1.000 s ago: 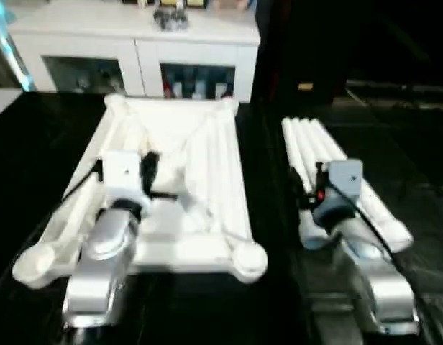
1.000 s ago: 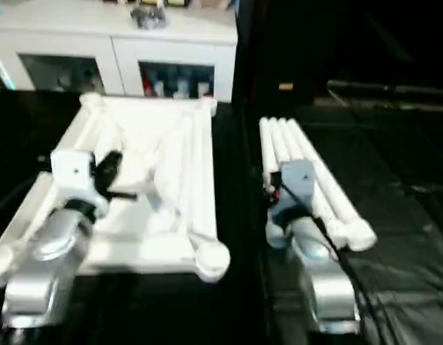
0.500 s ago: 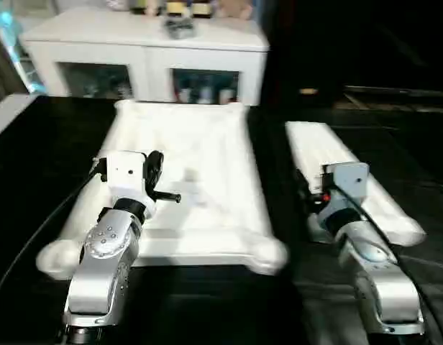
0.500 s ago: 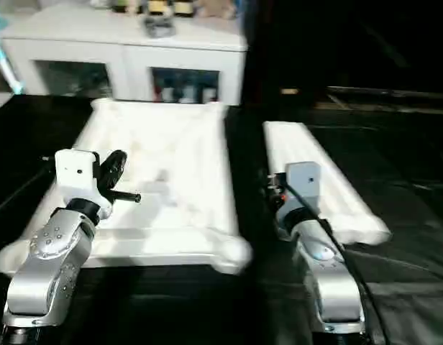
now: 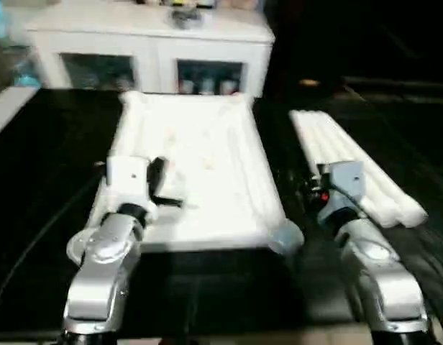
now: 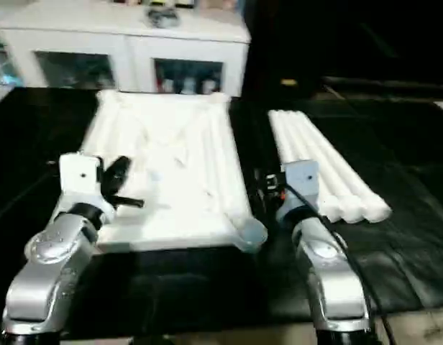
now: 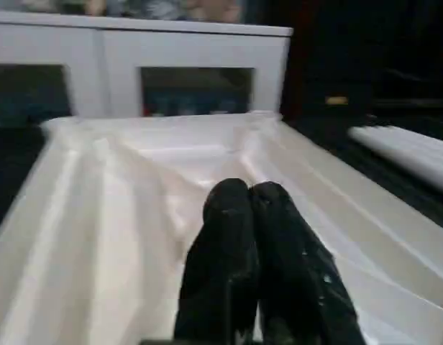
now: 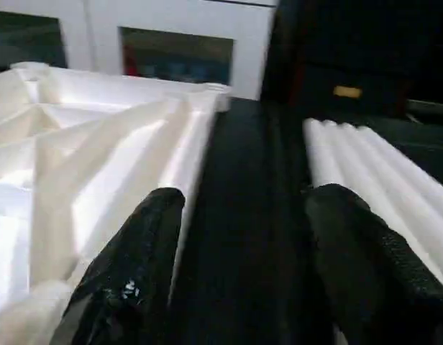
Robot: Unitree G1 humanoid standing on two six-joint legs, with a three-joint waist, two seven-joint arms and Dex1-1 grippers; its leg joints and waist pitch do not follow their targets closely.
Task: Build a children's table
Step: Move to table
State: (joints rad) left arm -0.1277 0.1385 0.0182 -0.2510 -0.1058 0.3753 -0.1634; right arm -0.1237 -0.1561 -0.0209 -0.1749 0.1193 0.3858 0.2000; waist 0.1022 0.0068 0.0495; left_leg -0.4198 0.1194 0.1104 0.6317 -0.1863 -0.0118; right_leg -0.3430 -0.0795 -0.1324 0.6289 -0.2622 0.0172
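Note:
The white tabletop [image 5: 207,154] lies upside down on the black surface, with its ribs up and round sockets at the corners [image 5: 285,236]. My left gripper [image 7: 239,192] hovers over its near left part, fingers pressed together and holding nothing. Several long white legs [image 6: 322,162] lie side by side to the right of the tabletop. My right gripper [image 8: 243,201] is open above the dark strip between the tabletop's right rim [image 8: 196,147] and the legs [image 8: 365,172]. Nothing is between its fingers [image 8: 146,230].
A white glass-door cabinet [image 5: 149,50] stands behind the tabletop with small items on top. The black surface [image 5: 42,165] stretches to the left of the tabletop and to the right of the legs. A light edge shows at the far left [image 5: 6,108].
My whole body has moved back, so the tabletop, legs and cabinet shifted in the picture. Both grippers have moved left and toward the near ends of the tabletop and the legs.

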